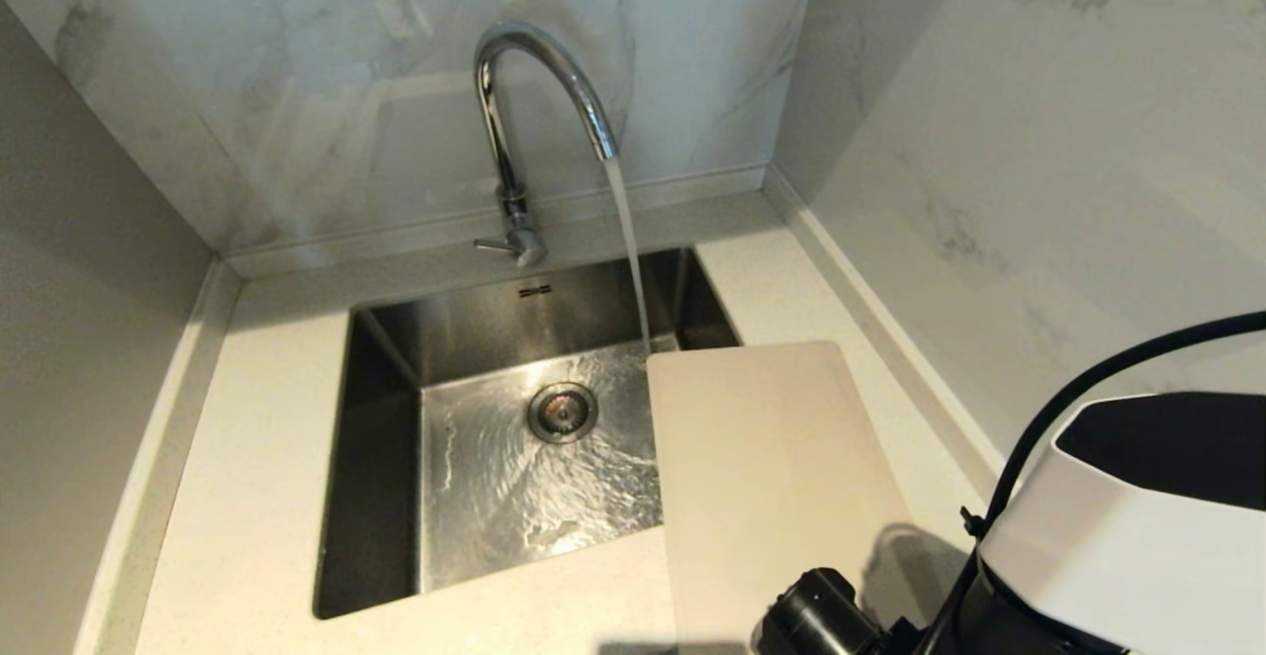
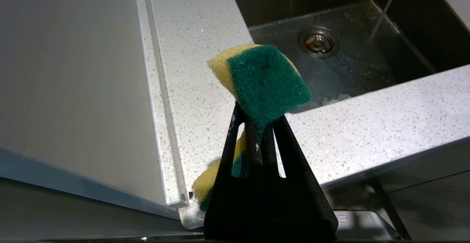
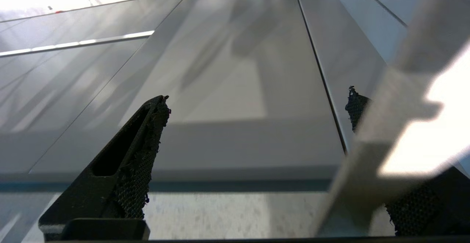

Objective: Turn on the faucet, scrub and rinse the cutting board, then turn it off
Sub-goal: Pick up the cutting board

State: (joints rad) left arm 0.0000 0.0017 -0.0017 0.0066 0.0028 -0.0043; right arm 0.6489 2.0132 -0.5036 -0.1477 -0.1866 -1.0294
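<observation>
Head view first: seeing the faucet (image 1: 539,71) already running, with a stream of water (image 1: 628,249) dropping into the sink (image 1: 381,457) right past the far corner of the cutting board (image 1: 771,477). Spotting the board lying flat on the countertop (image 1: 257,437) to the right of the basin, one long side hanging out over the sink. Guessing it's thin, stiff, light plastic, and getting slick once wet, so pinching a long edge or the overhanging side is probably the safest bet. Noticing the right arm (image 1: 1118,536) crowding the near right corner, over the board's near end.

Left wrist view: looking at the left gripper (image 2: 257,120) squeezed tight on a yellow-and-green sponge (image 2: 264,78), hanging near the counter's front edge, with the drain strainer (image 2: 318,42) beyond it. Nothing blocking the way to the basin, by the look of it.

Right wrist view: seeing the right gripper (image 3: 257,96) with fingers spread wide, gripping nothing, facing the grey cabinet panels. Catching a pale blurred slab (image 3: 396,133) crossing in front of one finger, maybe the board's edge, hard to say. Worrying mostly about the side wall sitting so close on the right.
</observation>
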